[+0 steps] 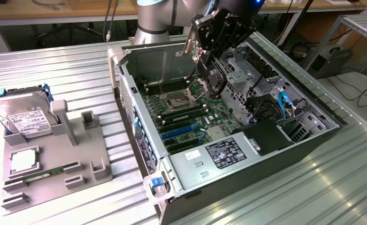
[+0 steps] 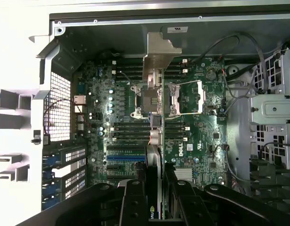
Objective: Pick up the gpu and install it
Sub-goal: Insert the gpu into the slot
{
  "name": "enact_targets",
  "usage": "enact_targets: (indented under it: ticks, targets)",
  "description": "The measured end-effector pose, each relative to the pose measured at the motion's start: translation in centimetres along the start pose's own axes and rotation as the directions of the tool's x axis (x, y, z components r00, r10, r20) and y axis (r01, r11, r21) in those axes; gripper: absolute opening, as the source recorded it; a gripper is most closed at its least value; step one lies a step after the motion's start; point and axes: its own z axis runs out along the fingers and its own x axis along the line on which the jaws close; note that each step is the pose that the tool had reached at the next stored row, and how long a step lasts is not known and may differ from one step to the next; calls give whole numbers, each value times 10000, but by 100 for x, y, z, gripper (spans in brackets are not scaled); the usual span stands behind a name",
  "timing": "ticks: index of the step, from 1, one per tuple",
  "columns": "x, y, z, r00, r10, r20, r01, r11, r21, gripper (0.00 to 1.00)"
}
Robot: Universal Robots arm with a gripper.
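1. Pincer state. My pincer (image 1: 207, 58) is clenched on the gpu (image 1: 211, 79). In the wrist view one finger (image 2: 133, 202) lies against each face of the card, which runs edge-on between them.

2. Gpu position. In the upper centre of the exterior view the gpu hangs on edge below my pincer, inside the open top of the case (image 1: 128, 89). Its silver bracket (image 1: 188, 49) stands at the end towards the exterior view's left. The lower edge of the card is over the board (image 1: 190, 115), near the socket (image 1: 174, 101). I cannot tell whether it touches the board. The blue slots (image 1: 174, 133) lie nearer the lower centre of the frame, apart from the card.

3. Case. It lies on its side on the ribbed metal surface (image 1: 64, 75). The power supply (image 1: 224, 152), with a dark label, fills the corner at the lower centre.

4. Tray. A grey tray (image 1: 89, 154) sits on the surface at the exterior view's left, well apart from my pincer. It carries:
- a drive (image 1: 24, 117), propped on edge in the upper left;
- a chip (image 1: 22, 161), flat, just below the drive;
- a green memory stick (image 1: 42, 174), lying in a groove beside the chip.
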Motion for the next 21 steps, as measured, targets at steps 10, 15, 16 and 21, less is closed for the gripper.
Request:
enact_targets:
  ticks: [10,15,16,21]
  targets:
    - [-1,-1,4,9875,-1578,-15,1578,9874,76,26]
    - [0,-1,9,9622,-2724,-47,2724,9621,106,26]
    - [0,-1,10,9553,-2955,-62,2955,9553,108,26]
    - [-1,-2,15,9135,-4065,-176,4068,9135,114,26]
